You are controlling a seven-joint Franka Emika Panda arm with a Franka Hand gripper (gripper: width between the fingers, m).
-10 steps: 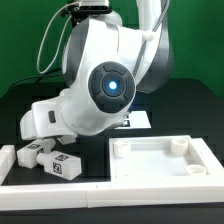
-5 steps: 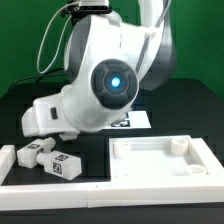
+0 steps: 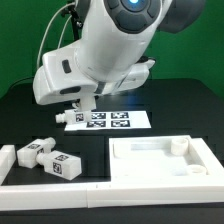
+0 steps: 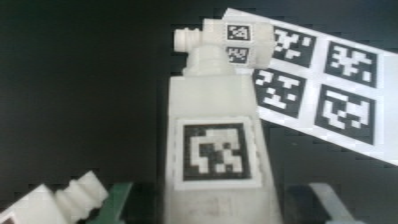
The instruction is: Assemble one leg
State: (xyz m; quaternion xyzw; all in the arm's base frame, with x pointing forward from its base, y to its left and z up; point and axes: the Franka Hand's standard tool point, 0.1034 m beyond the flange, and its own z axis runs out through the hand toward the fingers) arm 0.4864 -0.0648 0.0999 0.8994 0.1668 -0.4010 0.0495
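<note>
A leg (image 3: 68, 118), a small white block with square tags, is by the marker board (image 3: 112, 121) towards the exterior view's left. My gripper (image 3: 79, 108) is holding it above the surface. In the wrist view the leg (image 4: 217, 120) runs between my fingers, its peg end pointing away. My gripper (image 4: 222, 208) is closed on the leg, with a finger against each side of it. Two more legs (image 3: 38, 152) (image 3: 65, 164) lie at the front left.
The wide white tray-like panel (image 3: 120, 170) sits at the front right. A white rail (image 3: 8, 166) borders the front left corner. The marker board (image 4: 329, 85) lies just beyond the leg in the wrist view.
The arm has swung up and back, away from the camera. Its body no longer hides the marker board, and the gripper now holds the leg up beside that board.
</note>
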